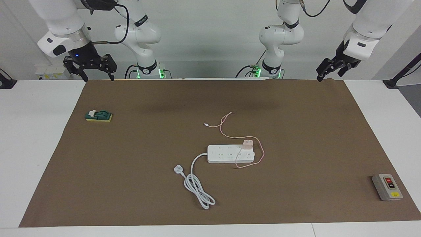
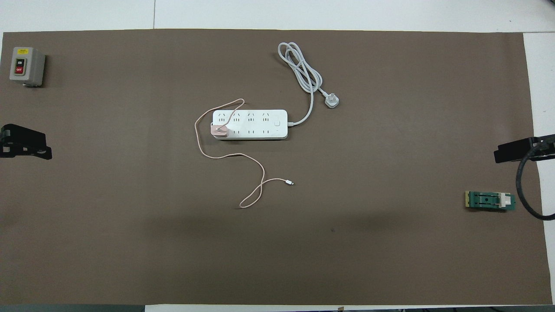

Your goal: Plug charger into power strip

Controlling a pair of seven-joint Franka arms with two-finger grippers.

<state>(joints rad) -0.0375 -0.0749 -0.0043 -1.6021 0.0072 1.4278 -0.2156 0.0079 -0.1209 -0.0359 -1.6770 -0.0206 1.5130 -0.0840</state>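
Observation:
The white power strip [image 1: 227,154] [image 2: 256,125] lies mid-table on the brown mat. The pale-pink charger [image 1: 247,143] [image 2: 218,130] stands upright on the strip's end socket, at the left arm's end; its prongs are hidden. Its thin pink cable [image 1: 227,131] [image 2: 260,167] loops around that end and trails toward the robots. My left gripper [image 1: 330,75] [image 2: 26,147] hangs open and empty over the middle of the mat's edge at the left arm's end. My right gripper [image 1: 98,78] [image 2: 516,151] waits open and empty over the middle of the mat's edge at the right arm's end.
The strip's thick white cord and three-pin plug [image 1: 178,169] [image 2: 331,102] coil farther from the robots than the strip. A grey switch box [image 1: 387,187] [image 2: 26,66] sits at the left arm's end. A green block [image 1: 98,116] [image 2: 490,201] lies near the right gripper.

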